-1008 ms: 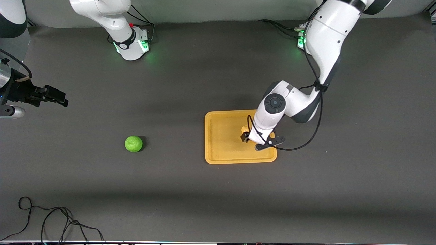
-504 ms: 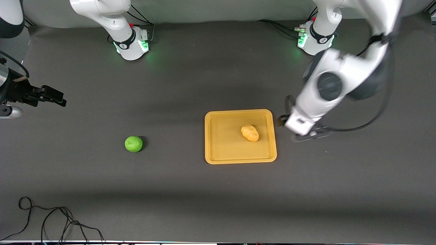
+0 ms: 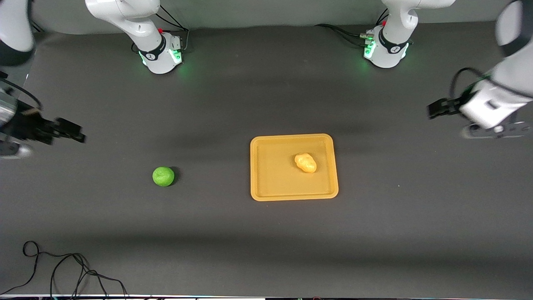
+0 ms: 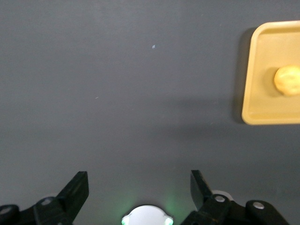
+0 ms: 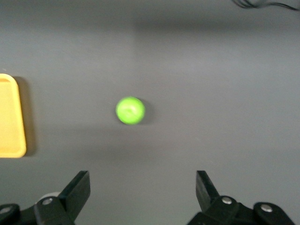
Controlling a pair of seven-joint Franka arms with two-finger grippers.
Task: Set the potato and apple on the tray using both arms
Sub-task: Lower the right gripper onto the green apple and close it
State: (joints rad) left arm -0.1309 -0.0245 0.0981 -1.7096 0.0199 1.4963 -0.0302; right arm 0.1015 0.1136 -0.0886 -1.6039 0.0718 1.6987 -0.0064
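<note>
Table cover (image 3: 233,104): dark grey, matt, looks like cloth or felt; faint creases toward its edges. Tray (image 3: 266,183) on it: orange-yellow plastic, smooth, satin sheen, moulded low rim. Potato (image 3: 305,163) in the tray: yellow-orange, lumpy skin, slight gloss. Apple (image 3: 163,176), on the cover well apart from the tray toward the right arm's end: bright green, smooth, faint highlight. Left gripper (image 4: 139,190) and right gripper (image 5: 142,190): black fingers, matt, plastic-looking; spread apart in both wrist views. Arm shells: white, smooth, glossy plastic. Cable (image 3: 62,271), nearer the camera than the apple: thin, black, matt.
</note>
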